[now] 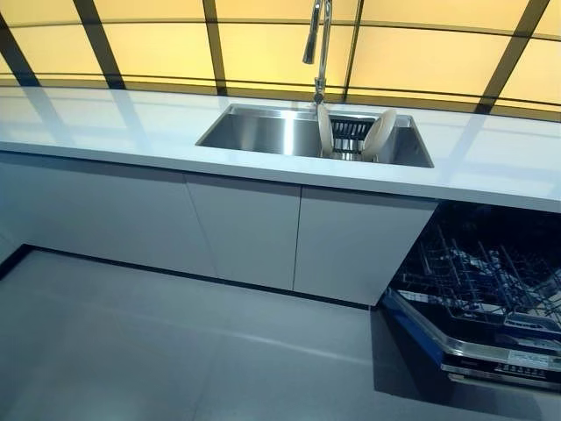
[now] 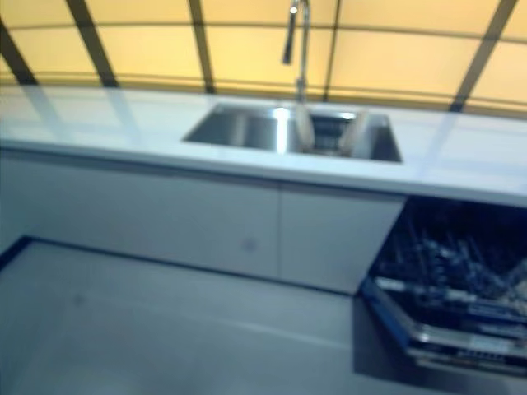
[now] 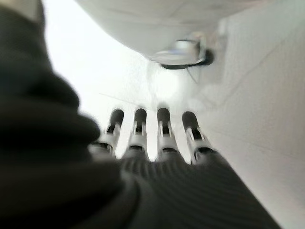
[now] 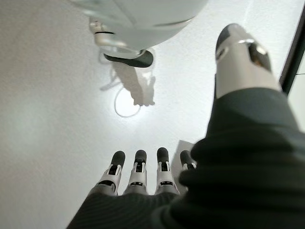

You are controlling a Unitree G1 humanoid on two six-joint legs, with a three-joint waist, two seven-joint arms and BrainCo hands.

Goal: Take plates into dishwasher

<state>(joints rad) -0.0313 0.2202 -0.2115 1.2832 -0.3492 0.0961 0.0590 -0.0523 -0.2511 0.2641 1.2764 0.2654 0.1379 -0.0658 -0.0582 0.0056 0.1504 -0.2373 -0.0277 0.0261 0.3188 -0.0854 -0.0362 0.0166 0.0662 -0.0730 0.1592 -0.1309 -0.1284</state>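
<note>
Two cream plates (image 1: 325, 130) (image 1: 379, 133) stand on edge in a dark rack inside the steel sink (image 1: 263, 132), under the tap. They also show in the right eye view (image 2: 304, 127). The dishwasher (image 1: 491, 307) is open at the lower right, its wire rack pulled out. Neither hand shows in the eye views. My left hand (image 3: 157, 143) shows in its wrist view, fingers straight, empty, hanging over the floor. My right hand (image 4: 143, 176) shows in its wrist view, fingers straight and thumb out, empty, also over the floor.
A white counter (image 1: 105, 123) runs across the view with white cabinet doors (image 1: 245, 228) below it. A tall tap (image 1: 317, 44) rises behind the sink. Grey floor (image 1: 158, 351) lies between me and the cabinets.
</note>
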